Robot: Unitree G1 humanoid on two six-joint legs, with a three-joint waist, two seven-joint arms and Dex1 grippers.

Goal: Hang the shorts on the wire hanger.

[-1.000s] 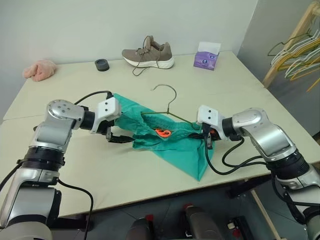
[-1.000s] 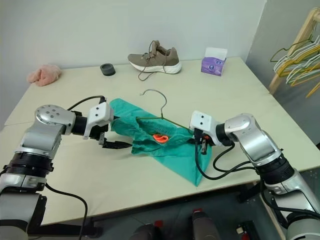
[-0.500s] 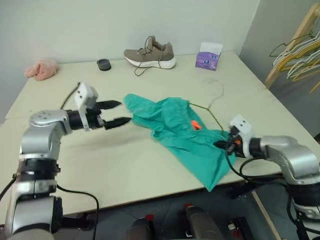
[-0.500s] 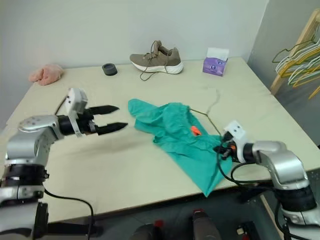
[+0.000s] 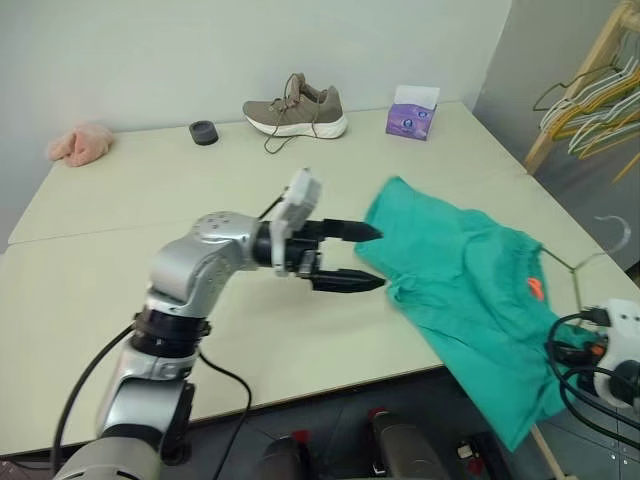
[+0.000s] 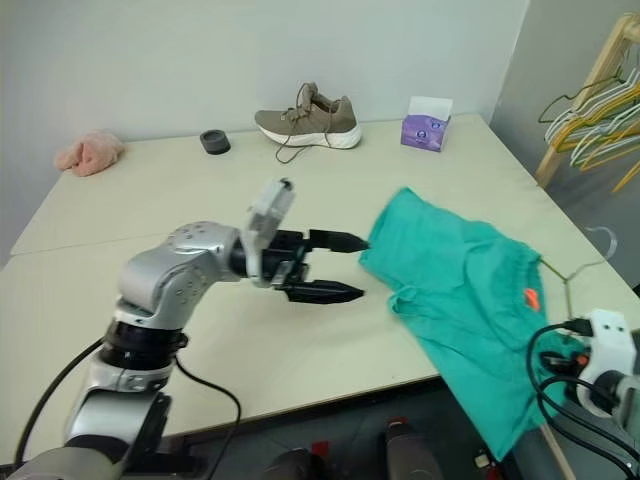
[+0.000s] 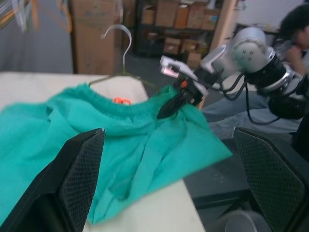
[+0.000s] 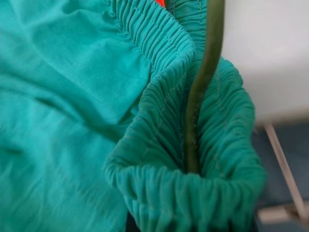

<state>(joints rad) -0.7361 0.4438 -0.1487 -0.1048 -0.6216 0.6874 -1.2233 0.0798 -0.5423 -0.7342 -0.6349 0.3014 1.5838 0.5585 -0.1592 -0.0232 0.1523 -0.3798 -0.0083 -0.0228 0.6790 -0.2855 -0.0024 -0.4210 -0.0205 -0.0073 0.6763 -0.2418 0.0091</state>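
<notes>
Right end effector (image 7: pixel 169 105) clamps teal cloth shorts (image 5: pixel 460 290) and olive wire hanger (image 8: pixel 200 82) together; left end effector (image 5: pixel 370 258), wide open and empty beside the shorts, stays open while the right one carries them to the right

The two head views look forward and down over the table (image 5: pixel 120 210) from its near edge, sharing the whole top up to the wall. The left wrist view looks level past the table's right edge, catching the teal shorts (image 7: pixel 120 130) and the right gripper (image 7: pixel 169 107). The right wrist view sits very close against the shorts' waistband and the wire hanger (image 8: pixel 203 77).
</notes>
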